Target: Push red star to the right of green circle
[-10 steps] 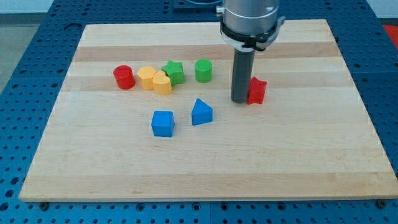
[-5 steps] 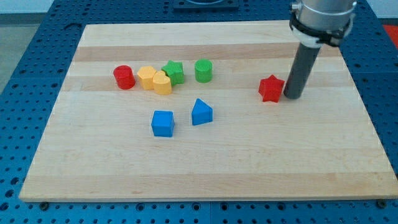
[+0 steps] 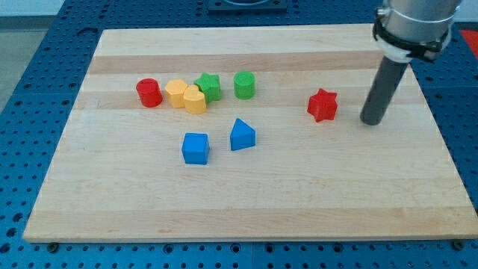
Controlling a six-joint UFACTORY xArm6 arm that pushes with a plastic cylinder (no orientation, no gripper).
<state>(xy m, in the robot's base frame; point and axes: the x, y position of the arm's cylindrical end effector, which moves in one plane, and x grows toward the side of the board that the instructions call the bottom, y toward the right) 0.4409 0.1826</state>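
Tip now farther right, apart from red star.

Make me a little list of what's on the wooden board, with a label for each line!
board: wooden board
my tip, to the view's right of the red star, not touching
red star, right of the green circle, with a gap
row at the view's left: red cylinder, two yellow blocks, green star
lower: blue cube, blue triangle
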